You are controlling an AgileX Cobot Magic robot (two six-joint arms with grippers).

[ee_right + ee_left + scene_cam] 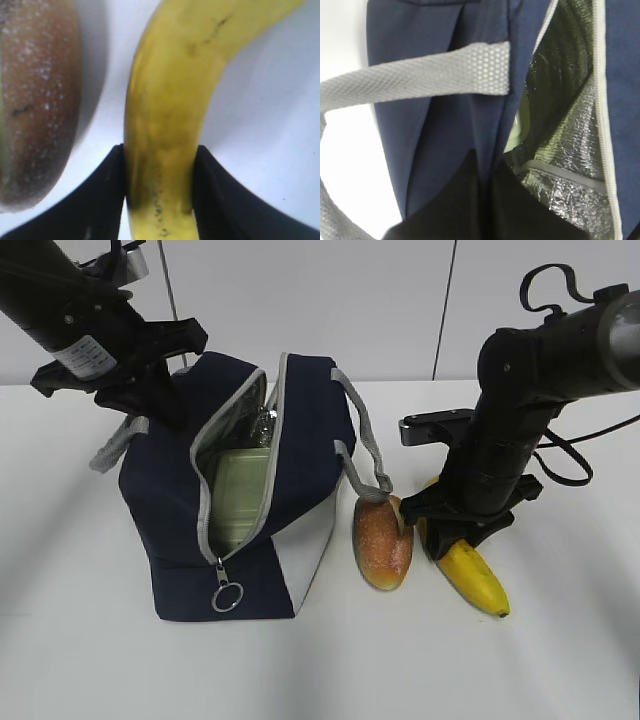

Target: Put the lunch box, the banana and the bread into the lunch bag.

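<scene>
The navy lunch bag (170,500) stands left of centre with its zipper open. The sage-green lid of the lunch box (240,495) shows inside it, and as a green sliver in the left wrist view (520,125). My left gripper (168,398) is shut on the bag's navy fabric beside the opening (487,172). The bread (382,540) lies on the table just right of the bag. The yellow banana (478,578) lies right of the bread. My right gripper (445,532) is shut on the banana (165,100), a finger pressed against each side (159,165). The bread shows at the left of that view (35,100).
A grey strap handle (420,75) crosses the left wrist view, and another handle (365,445) hangs toward the bread. The silver foil lining (570,125) shows inside the opening. The zipper's metal ring pull (227,596) hangs at the bag's front. The white table (100,660) lies all around.
</scene>
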